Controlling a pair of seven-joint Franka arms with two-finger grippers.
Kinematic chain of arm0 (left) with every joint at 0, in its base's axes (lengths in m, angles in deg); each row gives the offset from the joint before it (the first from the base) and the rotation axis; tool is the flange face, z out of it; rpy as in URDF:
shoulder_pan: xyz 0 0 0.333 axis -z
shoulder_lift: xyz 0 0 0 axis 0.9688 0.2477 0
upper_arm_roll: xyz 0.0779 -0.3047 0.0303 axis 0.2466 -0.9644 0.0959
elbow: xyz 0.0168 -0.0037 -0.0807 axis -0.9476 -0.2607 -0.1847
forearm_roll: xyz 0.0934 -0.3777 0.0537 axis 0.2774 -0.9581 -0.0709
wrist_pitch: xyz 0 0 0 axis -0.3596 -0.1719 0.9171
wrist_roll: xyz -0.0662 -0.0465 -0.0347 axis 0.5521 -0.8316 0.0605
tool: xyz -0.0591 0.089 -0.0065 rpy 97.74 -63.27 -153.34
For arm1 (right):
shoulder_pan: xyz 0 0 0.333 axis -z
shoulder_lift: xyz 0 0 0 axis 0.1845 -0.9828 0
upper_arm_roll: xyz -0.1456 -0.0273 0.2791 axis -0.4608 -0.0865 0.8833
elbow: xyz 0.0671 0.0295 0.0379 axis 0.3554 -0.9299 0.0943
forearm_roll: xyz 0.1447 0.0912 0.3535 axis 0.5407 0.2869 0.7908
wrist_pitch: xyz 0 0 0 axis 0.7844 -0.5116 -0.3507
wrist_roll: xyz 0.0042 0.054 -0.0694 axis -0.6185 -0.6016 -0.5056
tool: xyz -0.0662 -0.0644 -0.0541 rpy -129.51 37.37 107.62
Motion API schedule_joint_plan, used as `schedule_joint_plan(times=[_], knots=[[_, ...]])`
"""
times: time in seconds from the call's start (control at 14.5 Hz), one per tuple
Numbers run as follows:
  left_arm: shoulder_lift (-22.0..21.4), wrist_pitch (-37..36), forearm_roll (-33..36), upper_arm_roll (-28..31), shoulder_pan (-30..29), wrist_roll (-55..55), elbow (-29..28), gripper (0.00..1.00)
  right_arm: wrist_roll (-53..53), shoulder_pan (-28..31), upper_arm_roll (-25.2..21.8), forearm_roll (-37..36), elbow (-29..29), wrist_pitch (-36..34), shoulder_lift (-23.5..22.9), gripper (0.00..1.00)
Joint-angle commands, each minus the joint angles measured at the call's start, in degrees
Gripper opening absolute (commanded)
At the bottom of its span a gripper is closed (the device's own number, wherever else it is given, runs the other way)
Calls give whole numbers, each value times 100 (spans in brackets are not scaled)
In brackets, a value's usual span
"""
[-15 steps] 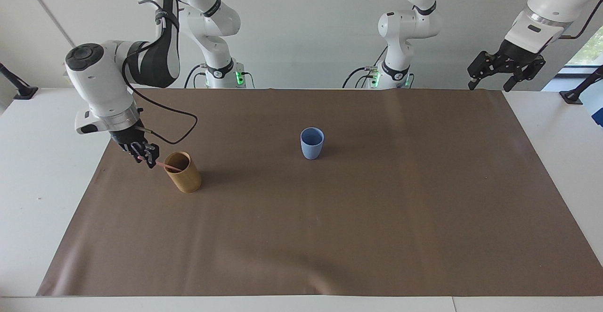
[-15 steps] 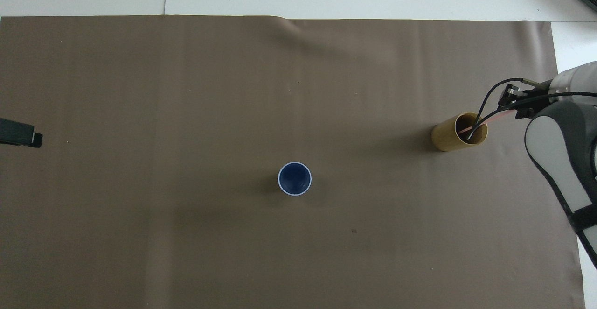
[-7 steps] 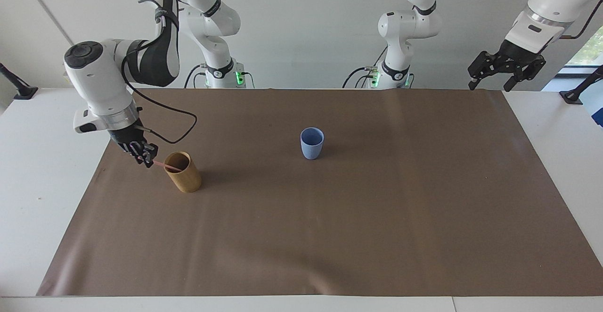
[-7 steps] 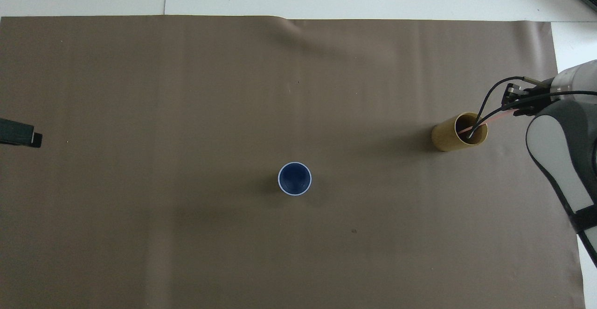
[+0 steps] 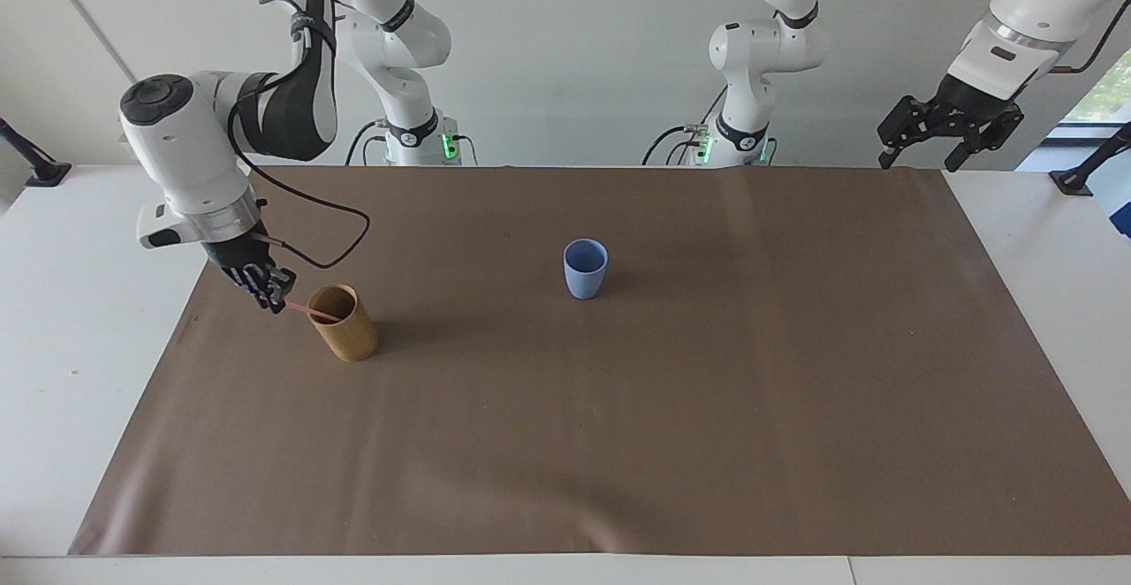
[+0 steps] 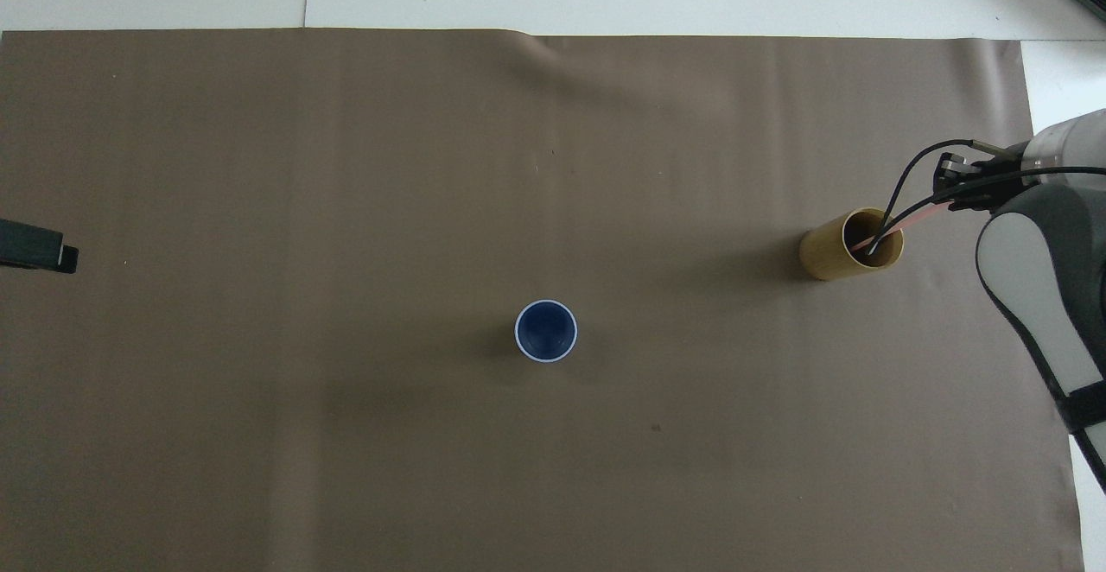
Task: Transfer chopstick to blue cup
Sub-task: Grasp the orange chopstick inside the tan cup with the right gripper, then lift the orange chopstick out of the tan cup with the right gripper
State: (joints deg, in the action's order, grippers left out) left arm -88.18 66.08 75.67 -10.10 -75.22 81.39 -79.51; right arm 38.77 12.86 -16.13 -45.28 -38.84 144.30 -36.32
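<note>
So here's what we've got: the chopstick [image 5: 305, 310], a thin pink stick, leans tilted out of the tan cup [image 5: 344, 322], a tall smooth cylinder at the right arm's end of the table. Its lower end sits inside that cup. The right gripper [image 5: 276, 295] is still closing on the chopstick's upper end, just beside the cup's rim. The blue cup [image 5: 585, 269] stands upright mid-table, well apart from the tan one; it's matte, tapers to a rounded base, and we see its dark inside and pale blue outside. Everything sits on a brown paper-like sheet [image 5: 618, 444] with faint creases. The left gripper [image 5: 950, 130] waits up over the left arm's corner of the table, jaws apart.
</note>
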Motion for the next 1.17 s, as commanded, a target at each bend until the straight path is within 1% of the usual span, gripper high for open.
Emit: schedule_joint_plan(times=[0.0, 0.21, 0.41, 0.48, 0.55, 0.83, 1.1], knots=[[-142, 10, 35, -24, -44, 67, -154, 100, -208, 76, 74, 23, 27, -45, 63, 9], [-142, 10, 44, -24, -35, 67, -163, 100, -217, 76, 91, 23, 71, -159, 98, 5], [-142, 10, 35, -24, -35, 67, -154, 100, -217, 67, 91, 23, 115, -256, 168, 4], [-142, 10, 35, -24, -44, 67, -154, 100, -217, 59, 100, 23, 124, -300, 212, 1], [-142, 10, 35, -24, -35, 67, -163, 100, -217, 58, 100, 23, 141, -370, 282, 0], [-142, 10, 44, -24, -35, 67, -154, 100, -471, 50, 92, 14, 720, -1133, 431, 0], [-142, 10, 35, -24, -35, 67, -154, 100, -796, 32, 109, -118, 1055, -1670, 809, 0]])
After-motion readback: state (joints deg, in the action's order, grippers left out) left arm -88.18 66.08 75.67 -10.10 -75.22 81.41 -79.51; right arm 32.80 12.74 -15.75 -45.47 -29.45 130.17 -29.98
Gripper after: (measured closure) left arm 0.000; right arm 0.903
